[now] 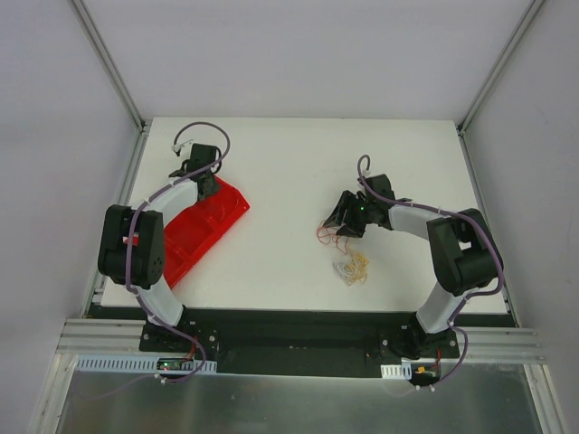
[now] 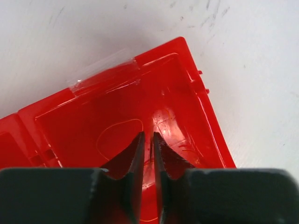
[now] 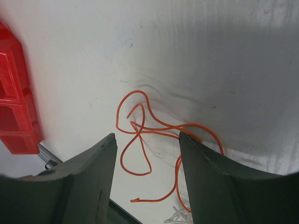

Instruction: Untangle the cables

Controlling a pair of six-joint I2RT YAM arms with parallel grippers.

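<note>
A loose orange cable (image 3: 136, 174) lies in loops on the white table; in the top view it (image 1: 324, 235) is just left of my right gripper (image 1: 342, 224). My right gripper (image 3: 147, 134) is open and empty, its fingers straddling the loops from above. A small whitish and yellow clump (image 1: 351, 268) lies nearer the arms, its edge showing in the right wrist view (image 3: 180, 217). My left gripper (image 2: 148, 135) is over the red tray (image 2: 201, 116) with its jaws drawn to a narrow slit and nothing seen between them. A thin orange wire loop (image 2: 100, 137) lies on the tray floor.
The red compartment tray (image 1: 226, 212) lies diagonally at the left of the table, also seen in the right wrist view (image 3: 14, 107). A strip of clear tape (image 2: 105, 70) holds its far edge. Grey walls and metal posts enclose the table.
</note>
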